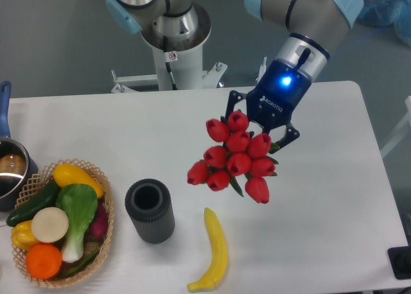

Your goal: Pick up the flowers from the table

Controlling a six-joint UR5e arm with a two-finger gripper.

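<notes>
Claw (262,124): right of centre in the upper half of the frame, pointing down toward the camera's lower left; a blue light glows on its body; its dark fingers (232,103) spread either side of the bunch and are clenched on the stems, which the buds hide.
Tulips (236,158): a tight cluster of red buds hanging directly below and slightly left of the claw, buds fanning toward the lower left; a few green leaf tips show between and beneath them; the top buds sit right against the claw's fingers; the bunch appears lifted off the bench surface.
Bench (160,137): white top with rounded corners filling the lower two thirds of the frame.
Black cylinder (149,211): upright and open-topped, lower left of the tulips, apart from them.
Banana (215,251): yellow, lying at the lower centre, below the tulips and just right of the black cylinder.
Basket (106,224): woven, at the lower left, holding an orange, a yellow pepper, bok choy, a cucumber and other produce.
Pot (11,171): at the left edge, touching the basket, with a blue handle.
</notes>
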